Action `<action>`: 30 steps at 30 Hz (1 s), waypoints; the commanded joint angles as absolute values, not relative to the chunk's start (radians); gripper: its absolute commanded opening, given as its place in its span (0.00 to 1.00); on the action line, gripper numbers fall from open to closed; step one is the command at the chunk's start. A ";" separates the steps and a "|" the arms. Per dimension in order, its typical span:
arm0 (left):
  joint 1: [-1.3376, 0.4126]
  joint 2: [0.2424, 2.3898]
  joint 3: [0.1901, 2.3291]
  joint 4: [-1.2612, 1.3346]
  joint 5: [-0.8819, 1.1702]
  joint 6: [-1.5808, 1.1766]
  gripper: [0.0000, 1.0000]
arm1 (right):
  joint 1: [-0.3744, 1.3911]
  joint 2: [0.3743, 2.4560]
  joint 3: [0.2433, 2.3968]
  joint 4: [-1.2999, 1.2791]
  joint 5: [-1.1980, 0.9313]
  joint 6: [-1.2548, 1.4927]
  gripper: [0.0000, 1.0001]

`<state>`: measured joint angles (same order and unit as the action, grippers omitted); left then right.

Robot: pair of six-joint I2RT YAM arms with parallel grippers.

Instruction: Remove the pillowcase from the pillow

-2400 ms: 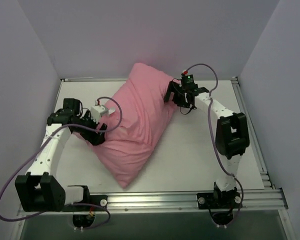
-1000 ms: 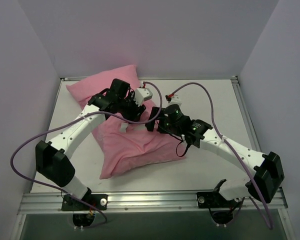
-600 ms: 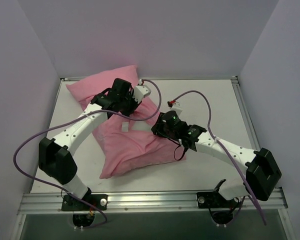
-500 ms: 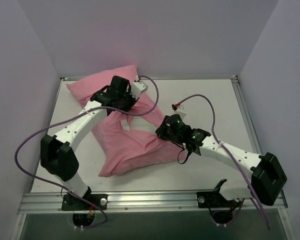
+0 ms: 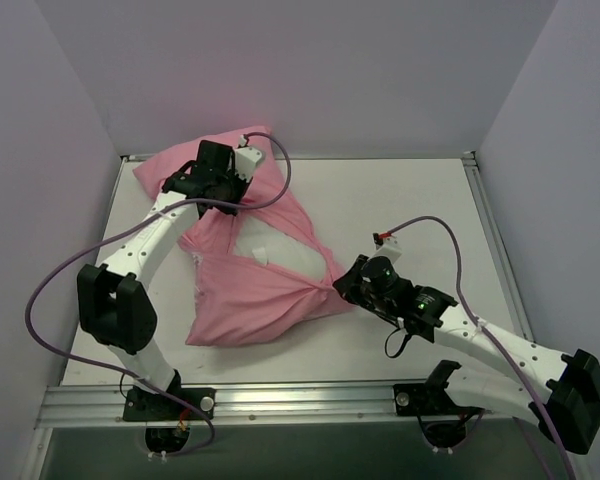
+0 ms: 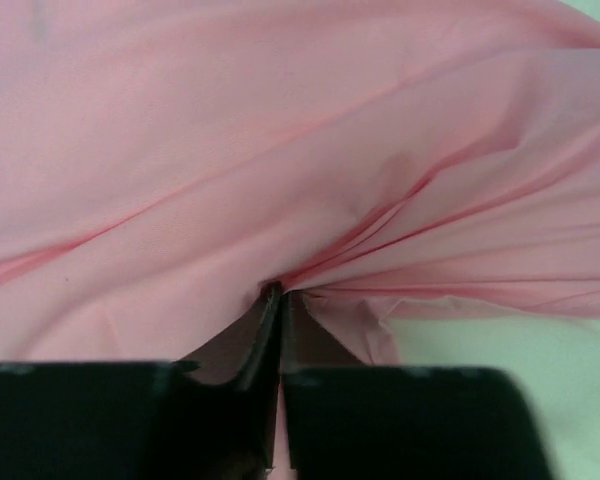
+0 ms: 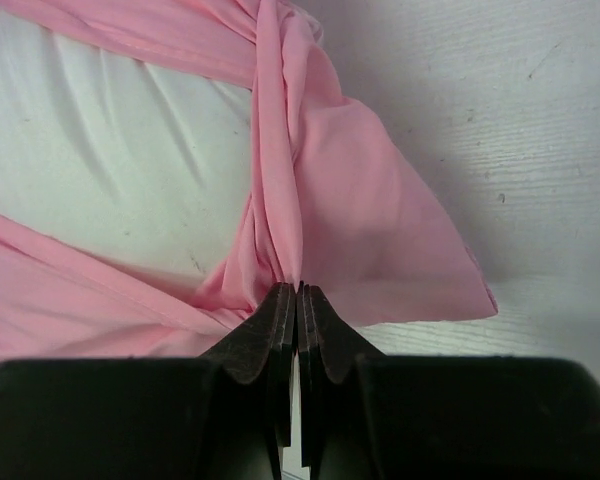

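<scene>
The pink pillowcase (image 5: 260,295) lies across the left half of the table, pulled open in the middle, where the white pillow (image 5: 265,243) shows through the gap. My left gripper (image 5: 217,200) is at the far left end and is shut on a gathered fold of the pillowcase (image 6: 310,180). My right gripper (image 5: 342,283) is at the case's right corner and is shut on a bunched strip of the pillowcase (image 7: 280,200). In the right wrist view, the white pillow (image 7: 120,160) fills the opening to the left of that strip. The fabric is taut between the two grippers.
White table (image 5: 410,210) with purple-grey walls behind and at both sides. A metal rail (image 5: 310,405) runs along the near edge, with the arm bases on it. Purple cables loop off both arms.
Both grippers have shut on the pillowcase. The left one moved toward the far left and the right one pulled back to the near right, stretching the case open and baring the white pillow.
</scene>
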<state>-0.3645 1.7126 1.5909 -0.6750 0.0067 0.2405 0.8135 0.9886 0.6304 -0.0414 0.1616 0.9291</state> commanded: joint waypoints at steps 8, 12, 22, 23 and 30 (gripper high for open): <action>-0.431 1.508 1.646 -0.784 0.435 0.412 0.91 | 0.818 1.138 0.494 0.231 0.067 0.845 0.00; -0.578 1.467 1.666 -0.850 0.514 0.468 0.95 | 0.816 1.088 0.443 0.297 0.075 0.865 0.00; -0.819 1.693 1.638 -0.834 0.233 0.557 0.71 | 0.802 1.048 0.374 0.379 0.043 0.897 0.00; -0.824 1.703 1.640 -0.838 0.264 0.569 0.71 | 0.802 1.049 0.371 0.382 0.041 0.900 0.00; -0.830 1.769 1.651 -0.870 0.302 0.627 0.76 | 0.792 1.034 0.344 0.399 0.035 0.916 0.00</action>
